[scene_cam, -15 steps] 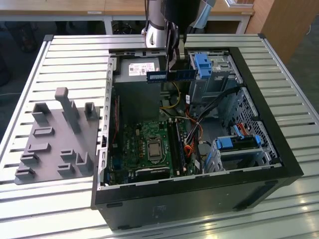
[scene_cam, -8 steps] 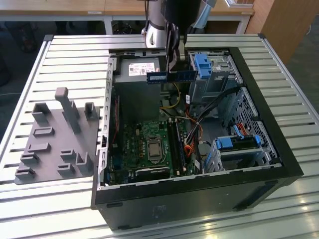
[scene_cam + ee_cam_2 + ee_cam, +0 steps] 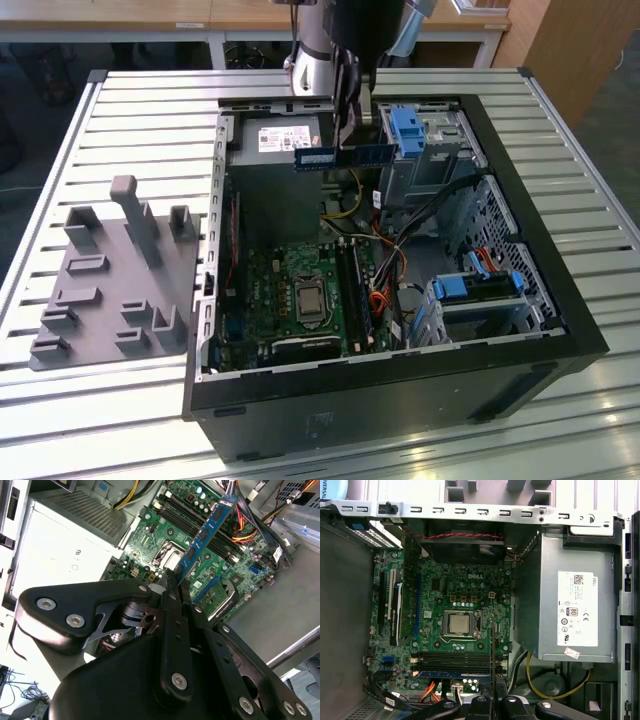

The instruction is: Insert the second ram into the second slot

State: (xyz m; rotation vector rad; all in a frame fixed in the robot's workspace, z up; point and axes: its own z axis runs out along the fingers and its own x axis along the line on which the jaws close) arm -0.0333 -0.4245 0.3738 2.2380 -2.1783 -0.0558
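My gripper hangs over the back half of the open computer case, shut on the second ram. This is a thin blue stick with a white label, held level above the case. In the second wrist view the stick juts out from the black fingers, well above the motherboard. In the first wrist view it appears edge-on, crossing the bank of ram slots at a right angle. One row of that bank holds a blue strip. I cannot tell which row is the second slot.
The processor socket lies beside the slots, and the grey power supply fills one corner. Orange and yellow cables run near the slots. Blue drive latches and metal bays stand at the exterior view's right. A grey peg fixture sits outside the case.
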